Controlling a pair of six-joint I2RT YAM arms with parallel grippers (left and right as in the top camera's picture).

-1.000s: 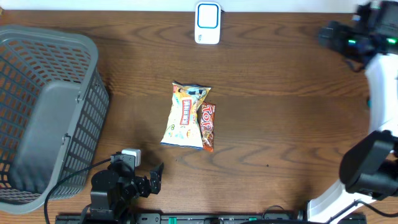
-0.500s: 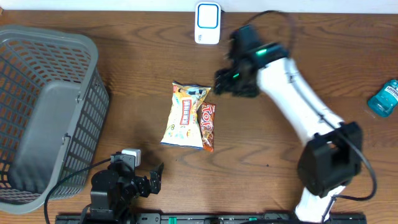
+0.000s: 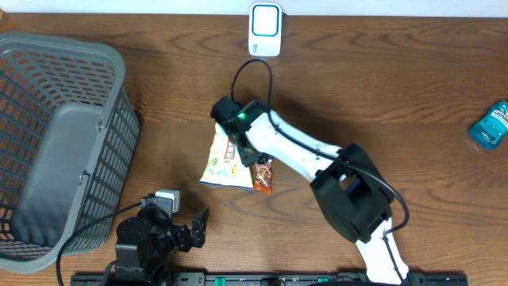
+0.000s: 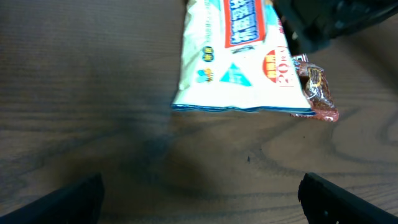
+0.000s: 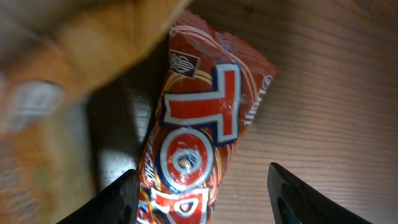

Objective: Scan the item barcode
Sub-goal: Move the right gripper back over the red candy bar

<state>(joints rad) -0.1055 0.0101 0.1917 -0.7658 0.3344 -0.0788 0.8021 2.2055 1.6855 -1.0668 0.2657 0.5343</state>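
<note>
A gray basket (image 3: 63,151) stands at the left, and near it the left claw (image 3: 198,226) rests wide open. Mid-table, the snack bag (image 3: 222,159) lies against the red wrapper (image 5: 199,130), which the right claw (image 5: 205,199) straddles with its jaws apart. A scanner (image 3: 264,29) sits behind them and a blue bottle (image 3: 490,125) far right, all on a brown wooden table (image 3: 381,87). A second ago the right arm was at the right edge.

The grey basket (image 3: 63,143) walls off the left side of the table (image 3: 413,71). The right arm (image 3: 294,151) slants from the near right edge to the centre, barring any reach from the right to the snack bag (image 3: 222,155) and red bar (image 3: 263,173). Bare wood lies between the left gripper (image 4: 202,193) and the bag, and before the scanner (image 3: 265,29) at the far edge.
</note>
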